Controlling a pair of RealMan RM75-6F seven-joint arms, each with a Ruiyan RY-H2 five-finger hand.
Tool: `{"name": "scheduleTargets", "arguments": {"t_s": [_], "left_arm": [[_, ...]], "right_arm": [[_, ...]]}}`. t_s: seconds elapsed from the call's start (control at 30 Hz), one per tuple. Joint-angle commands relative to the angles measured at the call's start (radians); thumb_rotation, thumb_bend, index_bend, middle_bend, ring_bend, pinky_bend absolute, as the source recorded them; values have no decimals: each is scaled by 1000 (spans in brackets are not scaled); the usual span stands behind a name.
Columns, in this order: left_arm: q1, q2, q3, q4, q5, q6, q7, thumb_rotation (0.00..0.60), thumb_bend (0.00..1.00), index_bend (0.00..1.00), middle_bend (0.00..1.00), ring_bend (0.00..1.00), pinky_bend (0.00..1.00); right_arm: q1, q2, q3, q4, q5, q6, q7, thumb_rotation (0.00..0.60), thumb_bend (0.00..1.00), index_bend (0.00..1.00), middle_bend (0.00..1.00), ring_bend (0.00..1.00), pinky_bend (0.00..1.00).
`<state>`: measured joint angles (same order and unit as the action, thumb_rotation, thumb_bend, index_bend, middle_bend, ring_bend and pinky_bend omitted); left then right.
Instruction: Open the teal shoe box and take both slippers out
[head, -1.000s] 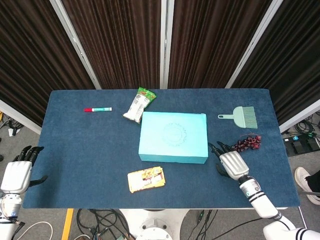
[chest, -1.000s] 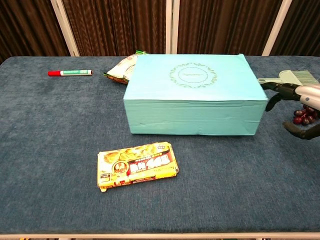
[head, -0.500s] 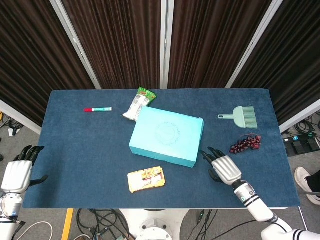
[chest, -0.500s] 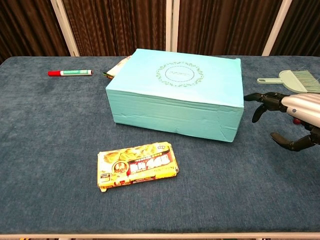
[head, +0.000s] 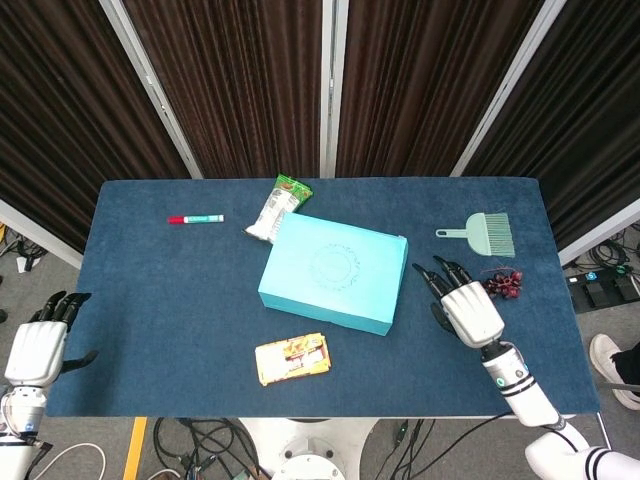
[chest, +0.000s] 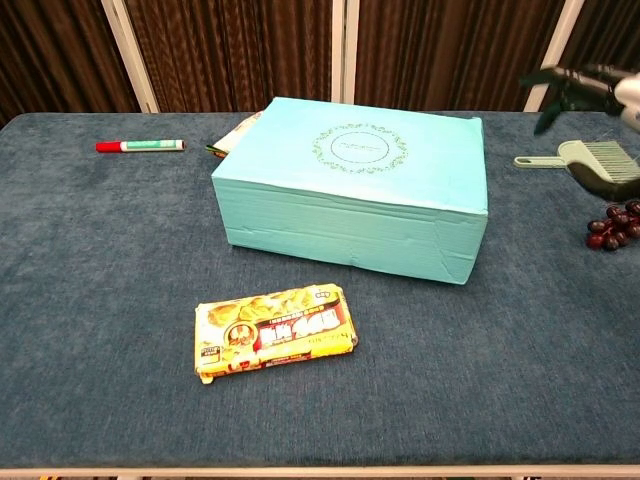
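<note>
Right hand hovers empty, fingers spread, beside closed teal shoe box.

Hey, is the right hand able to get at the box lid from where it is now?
Probably yes. The right hand hovers open just right of the closed box, with only bare table between; the grapes and brush lie behind it.

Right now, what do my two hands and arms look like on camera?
Both hands have silver-white backs with black fingers. The right hand joins a white forearm ringed by a dark band with a small green mark. The left hand matches, with only a short white wrist visible.
</note>
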<state>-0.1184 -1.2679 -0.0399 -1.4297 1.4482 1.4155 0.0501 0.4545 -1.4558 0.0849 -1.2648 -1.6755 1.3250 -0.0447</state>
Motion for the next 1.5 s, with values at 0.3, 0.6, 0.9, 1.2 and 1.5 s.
{"name": "scheduleTargets", "arguments": {"t_s": [0.3,0.6,0.9,1.2,1.5], "left_arm": [[-5,-13,-2,11,-5,-8,21,600,109,149,164,100,334],[-13,-28,-2,27,4,-4,42,600,110,149,164,100,335],[-22,-43,-4,42,7,-8,54,600,109,149,164,100,334],[-22,-55,-13,70,9,12,60,600,109,150,163,100,334],[-19,-66,-14,102,12,23,47,600,109,149,164,100,335]], "right_arm": [[100,-148,12,397,-34,2,50,600,229,0,124,0,144],[133,-321,-26,732,-42,21,235,600,223,0,101,0,121],[148,-449,-67,934,-46,32,371,600,224,0,101,0,120],[178,-510,-81,1020,-33,29,422,600,242,0,89,0,94],[197,-539,-100,1062,-23,-3,435,600,278,0,50,0,79]]}}
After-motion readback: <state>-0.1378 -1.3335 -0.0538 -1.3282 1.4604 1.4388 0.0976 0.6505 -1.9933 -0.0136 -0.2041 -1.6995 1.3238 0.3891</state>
